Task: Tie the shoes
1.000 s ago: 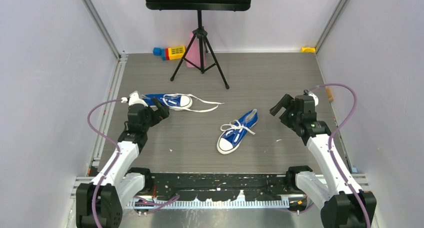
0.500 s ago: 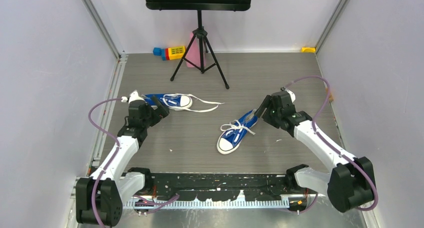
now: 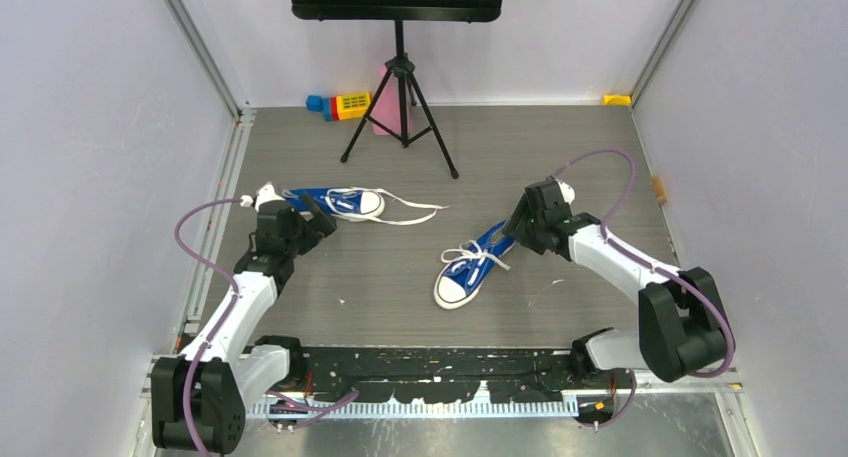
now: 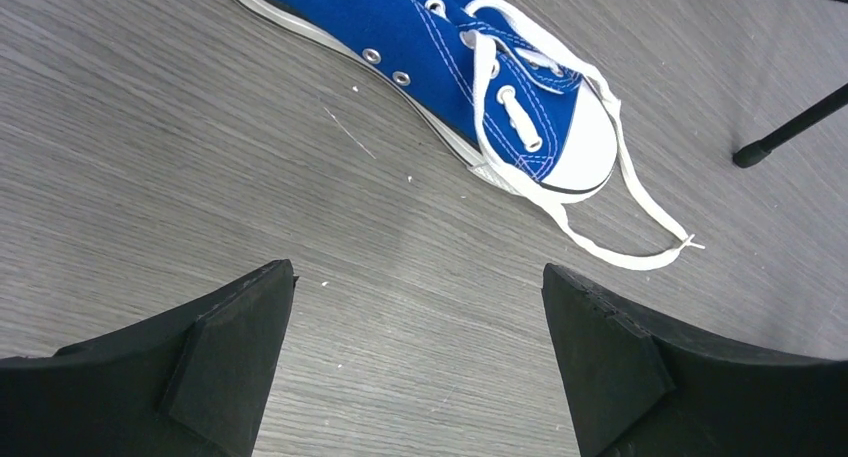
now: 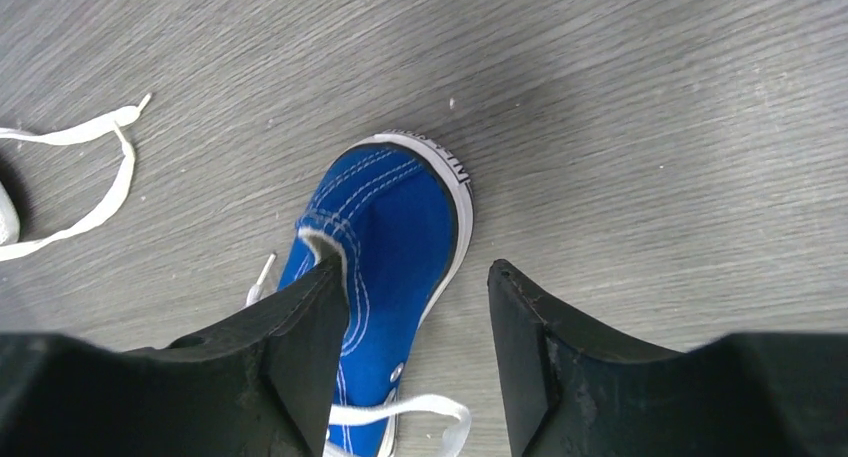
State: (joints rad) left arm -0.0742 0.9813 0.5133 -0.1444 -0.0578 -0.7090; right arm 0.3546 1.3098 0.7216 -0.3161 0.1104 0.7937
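Two blue canvas low-tops with white toe caps and soles, one untied: far-left sneaker (image 3: pixel 338 201) lies crosswise, toe pointing right, its long white laces (image 3: pixel 412 217) trailing past the toe; centre sneaker (image 3: pixel 472 266) sits diagonal, toe near-left, laces (image 3: pixel 487 259) tied in a bow across it.

arms (image 3: pixel 235 312) — wht links, blk joints | purple cables (image 3: pixel 180 235) | blk fingers (image 4: pixel 230 357)

First shoe (image 5: pixel 390 232), under black right gripper (image 5: pixel 417 272): blue, white stitching, white sole. Second shoe (image 4: pixel 470 67), ahead of left gripper (image 4: pixel 415 272): blue, white toe cap, white laces. Table (image 5: pixel 650 127): grey woodgrain.
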